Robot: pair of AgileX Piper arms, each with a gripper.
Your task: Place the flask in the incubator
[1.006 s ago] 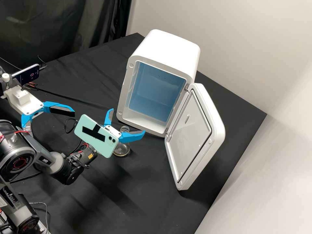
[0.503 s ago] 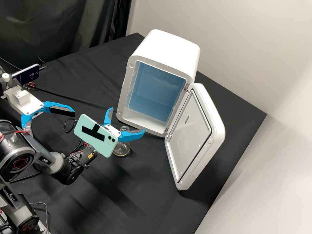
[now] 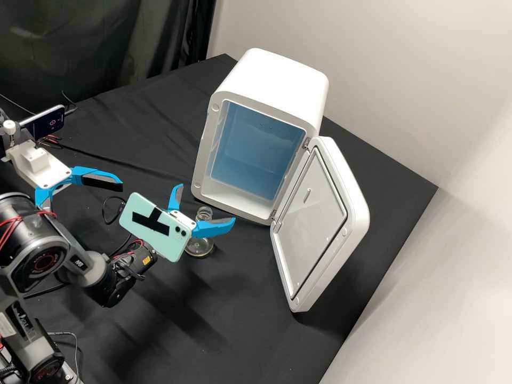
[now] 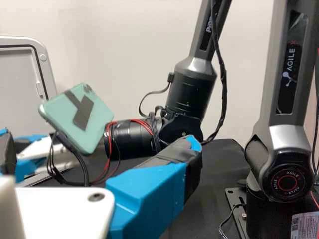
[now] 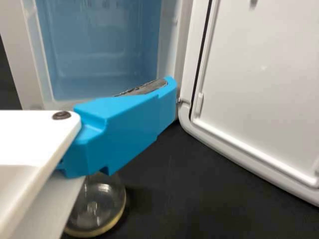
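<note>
On the black counter (image 3: 229,320) stands one white incubator (image 3: 277,80). Its single door (image 3: 320,224) is swung wide open on the side hinge, so the pale blue chamber (image 3: 256,149) faces the arms.

Item count: one flask, one incubator, two arms, two phones.

The flask (image 3: 199,246) is one clear glass vessel. It stands upright on the counter just in front of the incubator's open mouth, outside the chamber. In the right wrist view the flask (image 5: 97,211) is seen from above, directly below a blue finger (image 5: 124,129), with the chamber and the door's inner panel beyond.

The right jaws are open. Their two blue fingers (image 3: 213,226) are spread to either side of the flask's neck, low over the counter. Whether either finger touches the glass cannot be told. One mint-green phone (image 3: 154,226), crossed with black tape, is fixed on this arm's wrist.

The left jaws are open and hold nothing. Their two blue fingers (image 3: 98,178) are spread wide, well apart from the flask, on the side of the right arm away from the incubator. The left wrist view looks past one finger (image 4: 159,184) toward the mint-green phone (image 4: 75,117). A second, dark phone (image 3: 45,121) sits above the left arm's white mount.
</note>
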